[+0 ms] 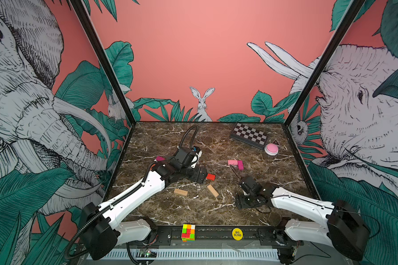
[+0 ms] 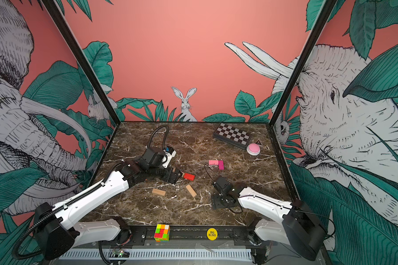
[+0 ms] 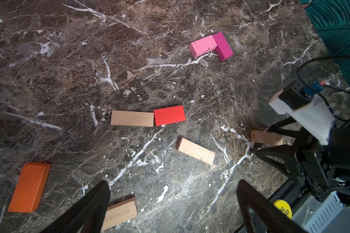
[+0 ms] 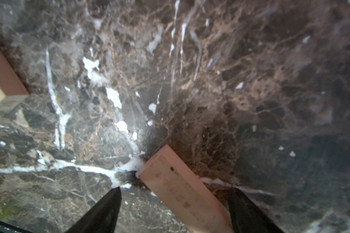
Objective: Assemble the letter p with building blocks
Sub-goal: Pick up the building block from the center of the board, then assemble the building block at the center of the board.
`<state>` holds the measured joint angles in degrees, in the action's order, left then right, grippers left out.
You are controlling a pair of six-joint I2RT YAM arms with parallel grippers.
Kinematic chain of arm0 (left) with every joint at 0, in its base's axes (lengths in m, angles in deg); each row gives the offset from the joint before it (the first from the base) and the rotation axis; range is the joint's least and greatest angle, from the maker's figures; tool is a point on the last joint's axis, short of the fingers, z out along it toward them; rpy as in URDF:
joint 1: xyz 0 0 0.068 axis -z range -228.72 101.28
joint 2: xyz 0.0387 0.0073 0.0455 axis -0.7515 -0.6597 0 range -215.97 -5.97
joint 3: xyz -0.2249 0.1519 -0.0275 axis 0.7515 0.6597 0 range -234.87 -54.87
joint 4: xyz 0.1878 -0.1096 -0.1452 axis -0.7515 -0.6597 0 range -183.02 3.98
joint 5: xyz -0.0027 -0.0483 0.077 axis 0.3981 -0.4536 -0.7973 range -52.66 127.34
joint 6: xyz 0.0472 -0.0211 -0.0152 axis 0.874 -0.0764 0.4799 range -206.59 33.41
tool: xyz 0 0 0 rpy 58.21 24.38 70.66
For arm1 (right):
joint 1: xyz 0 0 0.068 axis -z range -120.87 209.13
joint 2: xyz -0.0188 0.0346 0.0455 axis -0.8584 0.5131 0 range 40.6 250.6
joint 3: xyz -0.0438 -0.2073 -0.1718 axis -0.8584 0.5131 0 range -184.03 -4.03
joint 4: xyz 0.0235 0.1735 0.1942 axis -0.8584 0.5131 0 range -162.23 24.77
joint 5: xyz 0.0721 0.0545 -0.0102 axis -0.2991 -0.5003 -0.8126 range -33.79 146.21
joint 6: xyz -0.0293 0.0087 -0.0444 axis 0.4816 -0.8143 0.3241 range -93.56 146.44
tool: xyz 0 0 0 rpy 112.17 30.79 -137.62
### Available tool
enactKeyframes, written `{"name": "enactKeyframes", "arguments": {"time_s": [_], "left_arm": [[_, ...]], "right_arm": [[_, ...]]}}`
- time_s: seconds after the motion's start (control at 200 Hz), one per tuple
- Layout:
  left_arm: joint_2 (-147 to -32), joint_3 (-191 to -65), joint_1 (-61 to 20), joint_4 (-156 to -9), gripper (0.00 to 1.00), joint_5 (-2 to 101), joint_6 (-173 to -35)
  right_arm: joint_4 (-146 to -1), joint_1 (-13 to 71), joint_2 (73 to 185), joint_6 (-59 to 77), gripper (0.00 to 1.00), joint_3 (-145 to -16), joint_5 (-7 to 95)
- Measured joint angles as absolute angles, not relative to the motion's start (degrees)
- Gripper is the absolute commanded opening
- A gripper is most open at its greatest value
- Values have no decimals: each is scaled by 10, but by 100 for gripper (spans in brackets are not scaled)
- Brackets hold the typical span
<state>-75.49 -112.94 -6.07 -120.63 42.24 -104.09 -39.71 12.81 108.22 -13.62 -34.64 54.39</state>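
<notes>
**Right jaws astride a tan block, nothing clamped yet**

In both top views the building blocks lie flat and scattered on the marble table [image 1: 216, 146]. A red block [image 1: 210, 177] sits near the left gripper [image 1: 204, 177], and two loose tan blocks [image 1: 180, 192] lie towards the front. A pink block [image 1: 232, 162] and a magenta block [image 1: 240, 165] touch, forming a corner farther back. The right gripper [image 1: 239, 202] hangs low near the front, and what it straddles is hidden here. The middle of the table is open, and the checkered box [image 1: 248, 135] stands well apart at the back.

In the left wrist view the left jaws are spread wide and empty above a printed tan block [image 3: 120, 212], with an orange block [image 3: 29, 187] off to one side.

In the right wrist view a numbered tan block [image 4: 182, 187] lies askew between the right fingers. One finger [image 4: 245, 207] seems to be against its long side; the other is clear of it, so the jaws stand wider than the block and grip nothing.

The block looks light, stiff and smooth-faced. It is probably best pinched across its narrow width near the middle. Because it lies askew, a squeeze may swing it or let it slip out, so squaring the jaws to it first looks wise. The table's front edge is close, and the freer path runs towards the open middle
</notes>
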Motion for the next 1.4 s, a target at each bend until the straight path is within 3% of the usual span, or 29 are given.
{"name": "enactKeyframes", "arguments": {"time_s": [0.64, 0.96, 1.395], "left_arm": [[-699, -1108, -61, -1156, 100, 498, -1021], [-689, -1082, -61, -1111, 100, 534, -1020], [-603, -1028, -61, -1109, 100, 497, -1020]], "right_arm": [[-385, 106, 1116, -153, 29, -363, 570], [-400, 105, 1178, -145, 23, -474, 582], [-398, 179, 1381, -113, 19, -673, 594]]}}
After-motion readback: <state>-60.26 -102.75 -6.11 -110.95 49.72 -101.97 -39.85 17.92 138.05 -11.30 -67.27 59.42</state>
